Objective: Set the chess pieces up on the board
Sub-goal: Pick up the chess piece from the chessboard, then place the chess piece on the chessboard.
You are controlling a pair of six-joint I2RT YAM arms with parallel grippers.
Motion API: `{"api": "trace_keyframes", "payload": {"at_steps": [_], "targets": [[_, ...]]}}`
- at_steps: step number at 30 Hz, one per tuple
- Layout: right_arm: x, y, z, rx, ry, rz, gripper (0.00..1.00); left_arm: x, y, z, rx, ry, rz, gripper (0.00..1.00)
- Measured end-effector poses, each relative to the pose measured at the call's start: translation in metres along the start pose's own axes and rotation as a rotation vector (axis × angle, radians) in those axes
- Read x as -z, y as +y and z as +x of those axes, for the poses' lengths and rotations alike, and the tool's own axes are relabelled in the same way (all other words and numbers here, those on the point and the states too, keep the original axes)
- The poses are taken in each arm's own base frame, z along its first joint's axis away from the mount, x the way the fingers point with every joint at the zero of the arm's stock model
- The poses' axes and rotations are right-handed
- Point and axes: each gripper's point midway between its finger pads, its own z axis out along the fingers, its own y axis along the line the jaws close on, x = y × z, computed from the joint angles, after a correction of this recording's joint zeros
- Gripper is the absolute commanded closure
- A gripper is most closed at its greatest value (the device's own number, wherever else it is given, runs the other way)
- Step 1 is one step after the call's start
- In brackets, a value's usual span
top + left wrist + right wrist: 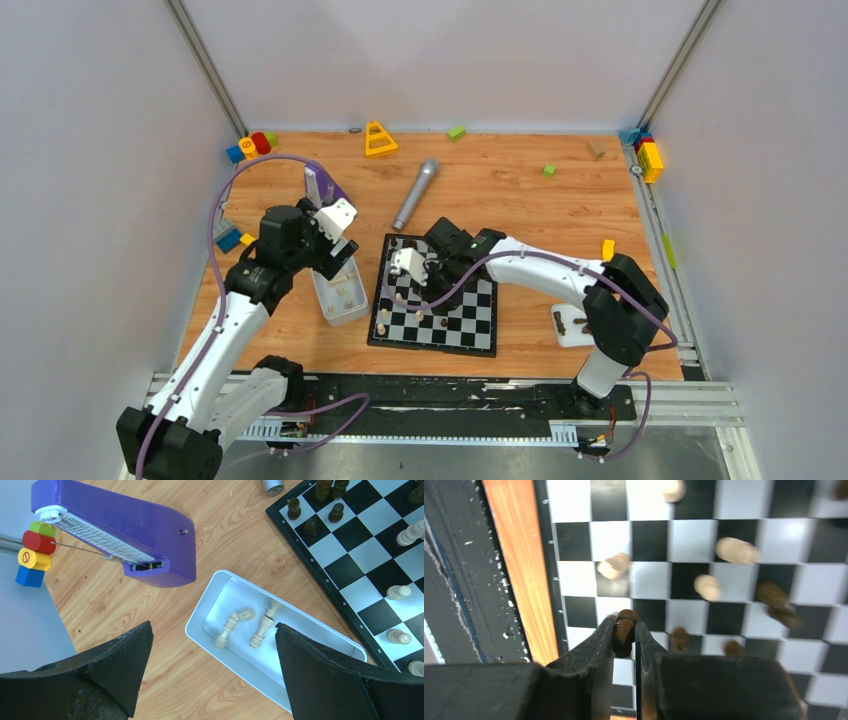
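Observation:
The chessboard [470,322] lies in the middle of the table, with light pieces [382,325] along its near left edge and dark pieces [774,596] further in. My right gripper [420,280] hovers over the board's near half, shut on a dark brown chess piece [625,630] above squares near the board's edge. My left gripper [338,250] hangs open over a white tray [300,672] left of the board. In that tray lie light pieces [227,628] on their sides, between and beyond my open left gripper [212,626].
A purple device [125,527] lies beyond the tray, with stacked coloured blocks [34,555] to its left. A grey cylinder [416,193] rests behind the board. A small white tray [572,325] with dark pieces sits right of the board. Loose toy blocks [650,155] line the back edge.

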Motion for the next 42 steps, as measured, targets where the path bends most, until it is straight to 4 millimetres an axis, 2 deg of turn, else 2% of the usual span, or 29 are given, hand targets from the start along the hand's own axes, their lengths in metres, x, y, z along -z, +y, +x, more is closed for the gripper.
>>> {"api": "trace_keyframes", "payload": {"at_steps": [3, 5, 7, 10, 13, 16, 19, 22, 28, 35, 42], "targets": [[0.027, -0.025, -0.011, -0.032, -0.062, 0.074, 1.00, 0.000, 0.000, 0.000, 0.000, -0.001, 0.000, 0.00], [0.049, -0.053, -0.016, -0.068, -0.105, 0.151, 1.00, 0.000, 0.000, 0.000, 0.000, -0.001, 0.001, 0.00], [0.066, -0.077, -0.015, -0.104, -0.125, 0.219, 1.00, 0.000, 0.000, 0.000, 0.000, -0.002, 0.002, 0.00], [0.086, -0.115, -0.002, -0.193, -0.130, 0.312, 1.00, 0.000, -0.001, 0.000, 0.000, -0.002, 0.003, 0.00], [0.090, -0.147, 0.017, -0.285, -0.104, 0.371, 0.99, 0.000, 0.000, -0.001, 0.000, -0.004, 0.002, 0.00], [0.081, -0.169, 0.039, -0.356, -0.056, 0.393, 0.98, 0.001, 0.000, -0.002, 0.000, -0.008, 0.000, 0.00], [0.065, -0.177, 0.059, -0.404, -0.001, 0.382, 0.98, 0.002, 0.000, -0.002, -0.001, -0.010, -0.001, 0.00], [0.053, -0.178, 0.069, -0.426, 0.035, 0.369, 0.98, 0.002, 0.000, -0.002, -0.001, -0.010, -0.001, 0.00], [0.057, -0.186, 0.061, -0.424, 0.017, 0.387, 0.98, 0.002, 0.000, -0.002, -0.001, -0.011, -0.001, 0.00], [0.050, -0.189, 0.064, -0.433, 0.028, 0.382, 0.96, 0.002, 0.000, -0.002, -0.001, -0.011, -0.001, 0.00], [0.050, -0.188, 0.064, -0.437, 0.024, 0.378, 0.91, 0.002, 0.000, -0.002, -0.001, -0.011, -0.001, 0.00]]}}
